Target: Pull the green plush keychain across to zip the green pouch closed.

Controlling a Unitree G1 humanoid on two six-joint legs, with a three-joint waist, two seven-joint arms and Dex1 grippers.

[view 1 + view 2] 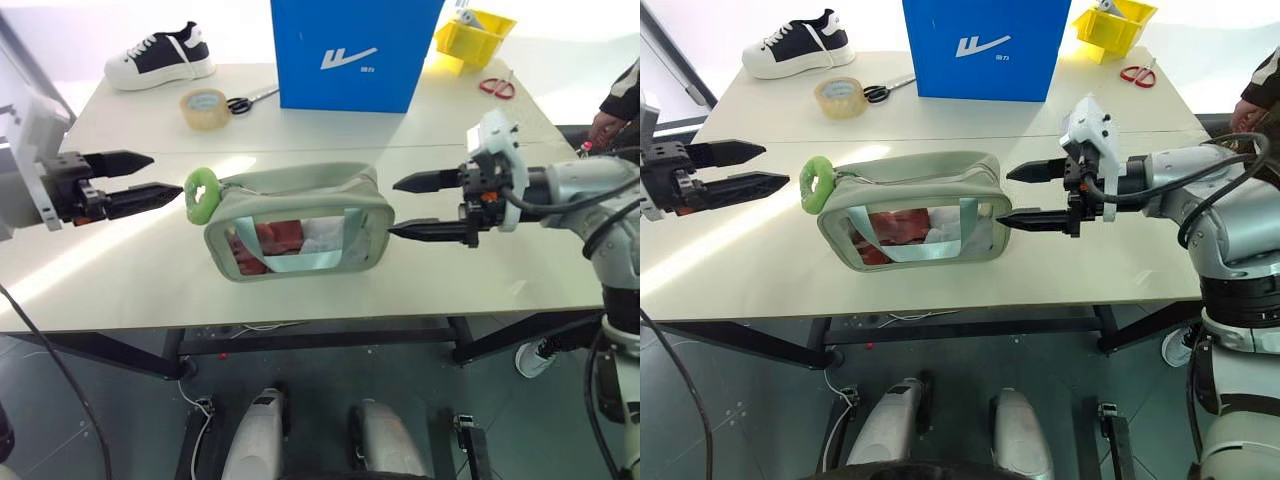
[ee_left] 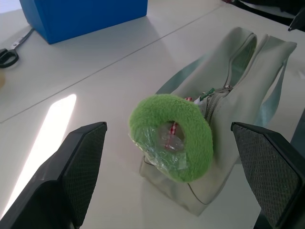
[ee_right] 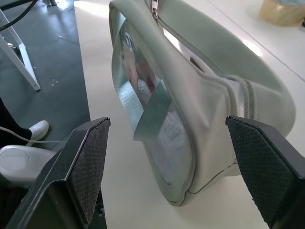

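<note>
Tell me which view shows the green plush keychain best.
The left wrist view: the keychain sits large and centred between the open left gripper's fingers, hole facing the camera, at the pouch's end. Both eye views show it small, at an angle. The right wrist view shows the pouch's far end instead.

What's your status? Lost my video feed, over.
Left gripper open, just short of the green plush keychain. Right gripper open at the green pouch's far end. Zip still open. Nothing in the way.

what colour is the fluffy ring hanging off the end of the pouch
Bright lime green; the plush keychain shows best in the left wrist view, at the pale sage pouch's end.
</note>
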